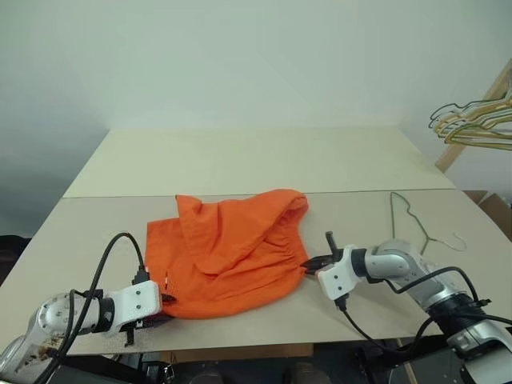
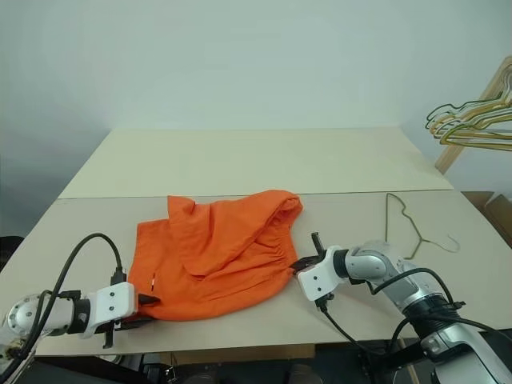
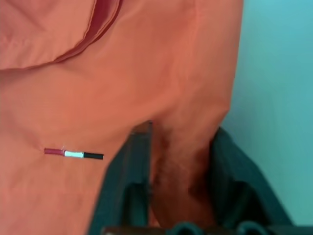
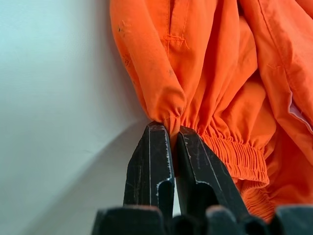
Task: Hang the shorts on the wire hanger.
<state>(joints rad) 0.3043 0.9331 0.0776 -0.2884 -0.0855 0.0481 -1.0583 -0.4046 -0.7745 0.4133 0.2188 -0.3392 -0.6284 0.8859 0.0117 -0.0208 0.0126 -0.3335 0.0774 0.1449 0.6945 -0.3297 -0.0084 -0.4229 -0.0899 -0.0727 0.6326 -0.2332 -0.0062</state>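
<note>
The crumpled orange shorts (image 1: 232, 252) lie on the matte table (image 1: 240, 160), gathered waistband pinched by the right gripper (image 4: 172, 134), opposite edge between the left gripper's (image 3: 178, 147) narrowed fingers.

A pale beige tabletop (image 1: 240, 160) stands before a plain light wall (image 1: 240, 56), with a bunch of yellow and dark hangers (image 1: 472, 120) on a wooden rack (image 1: 472, 120) beyond the tabletop's far right corner.

Both arms: silver-grey metal segments w/ black joint rings, white boxy wrist housings. Black cables loop off each wrist. Left tool (image 1: 160, 308) & right tool (image 1: 308, 266): two black tapered fingers (image 4: 151, 166) each, edges scuffed.
</note>
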